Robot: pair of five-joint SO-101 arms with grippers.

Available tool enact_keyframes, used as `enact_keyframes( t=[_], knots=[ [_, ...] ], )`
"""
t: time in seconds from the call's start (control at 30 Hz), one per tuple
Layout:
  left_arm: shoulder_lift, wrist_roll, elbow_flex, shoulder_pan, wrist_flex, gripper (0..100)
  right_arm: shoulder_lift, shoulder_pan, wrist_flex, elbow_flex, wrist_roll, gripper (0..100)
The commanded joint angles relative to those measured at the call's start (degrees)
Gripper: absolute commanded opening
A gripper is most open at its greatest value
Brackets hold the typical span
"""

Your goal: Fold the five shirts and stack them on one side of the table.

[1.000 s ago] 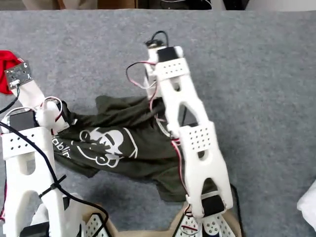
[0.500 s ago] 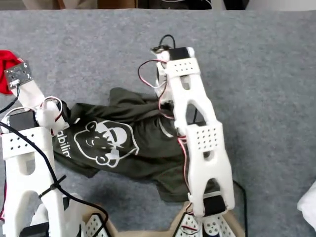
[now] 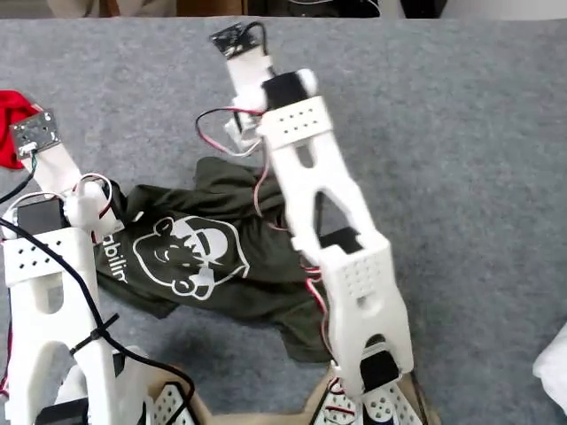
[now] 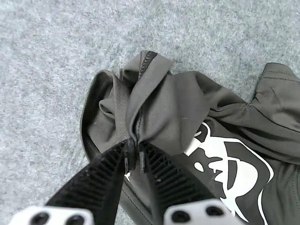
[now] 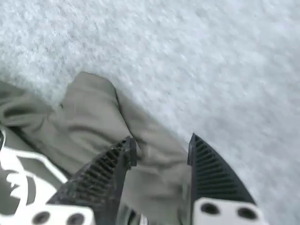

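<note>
Left wrist view: my left gripper [image 4: 135, 152] pinches a bunched fold of the dark shirt [image 4: 187, 108], crumpled on the table [image 3: 461, 133], probably anchoring it; my right gripper [image 5: 161, 145] hangs partly open over its far edge, seemingly for spreading.

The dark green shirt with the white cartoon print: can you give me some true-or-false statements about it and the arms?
The left end effector is shut on a fold of the dark green fabric shirt with a white cartoon print. True.
The right end effector is clamped shut. False: its jaws stand apart over the shirt's edge.
The shirt lies neatly folded. False: it is crumpled.
A red cloth lies at the grey table's edge. True.
</note>
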Motion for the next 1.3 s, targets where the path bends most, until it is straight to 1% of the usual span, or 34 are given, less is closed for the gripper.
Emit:
enact_keyframes(
  t=[0.0,0.1,0.17,0.37,0.43,0.53,0.73,0.87,1.07,1.27],
  knots=[
    [0.0,-0.4,-0.3,-0.1,0.1,2,4.9,-2.2,-6.0,-0.4,-0.8,18.6],
    [0.0,-0.4,-0.3,-0.1,0.1,2,10.2,-2.2,-7.6,-1.8,-2.9,18.7],
    [0.0,-0.4,-0.3,-0.1,0.1,2,13.6,-2.1,-7.4,-4.1,-2.9,18.7],
    [0.0,-0.4,-0.3,-0.1,0.1,2,20.6,-2.2,-0.3,-15.0,-2.9,17.8],
    [0.0,-0.4,-0.3,-0.1,0.1,2,22.1,-2.2,2.3,-18.9,-2.9,12.2],
    [0.0,-0.4,-0.3,-0.1,0.1,2,23.6,-2.2,5.9,-24.5,-2.4,0.5],
    [0.0,-0.4,-0.3,-0.1,0.3,2,23.8,-4.0,15.8,-35.4,-2.3,1.5],
    [0.0,-0.4,-0.3,-0.2,0.4,2,23.7,-5.3,16.3,-40.2,-2.3,0.8],
    [0.0,-0.4,-0.3,-0.4,0.5,2,22.5,-6.8,16.4,-43.5,-2.7,0.6],
    [0.0,-0.4,-0.3,-0.4,0.4,2,17.0,-11.1,16.4,-35.6,-2.7,0.9]
  ],
)
